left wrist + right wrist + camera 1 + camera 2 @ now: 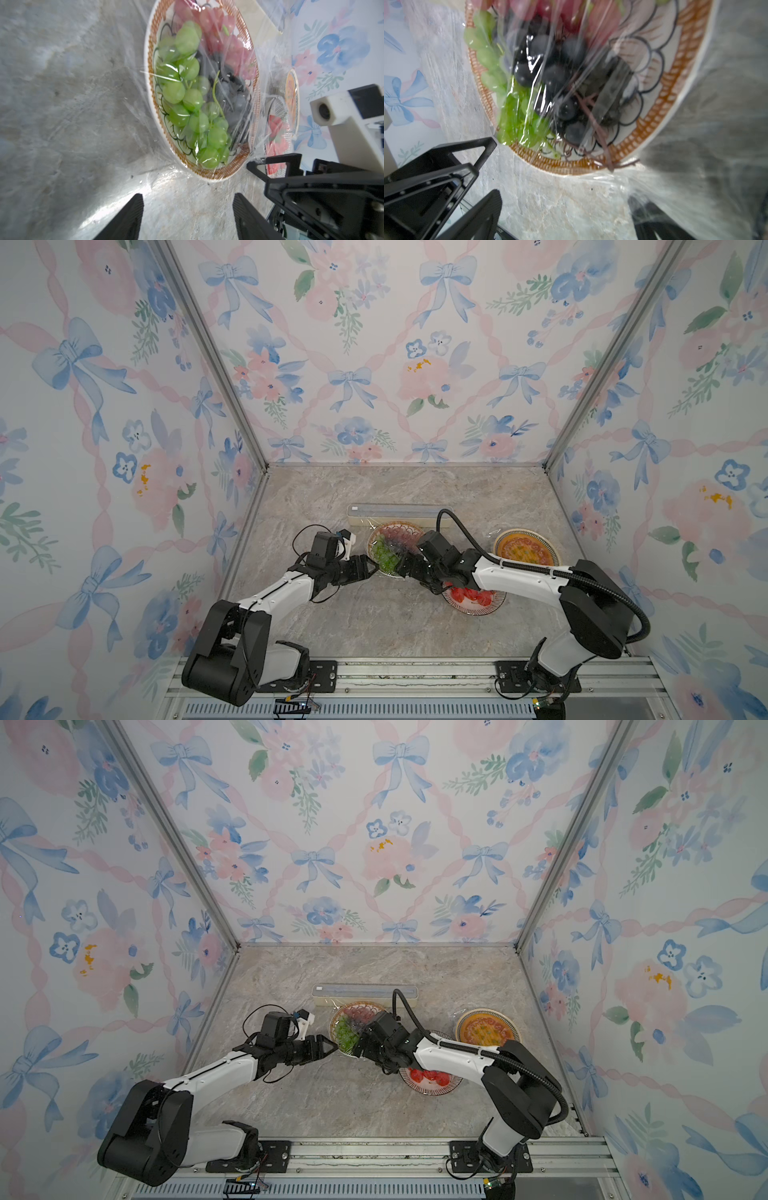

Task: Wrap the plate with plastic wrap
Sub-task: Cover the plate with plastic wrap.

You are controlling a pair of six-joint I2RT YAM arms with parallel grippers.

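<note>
The plate holds green, red and dark grapes and stands in front of the long cream box. Clear, crinkly plastic wrap lies over the grapes and spills past the plate's rim onto the table. My left gripper is open at the plate's near left edge, with only bare table between its fingers. My right gripper is open at the near edge too. A fold of film drapes over one of its fingers.
An orange patterned plate sits to the right under film. A plate of sliced tomatoes lies partly under my right arm. Flowered walls close the marble table on three sides.
</note>
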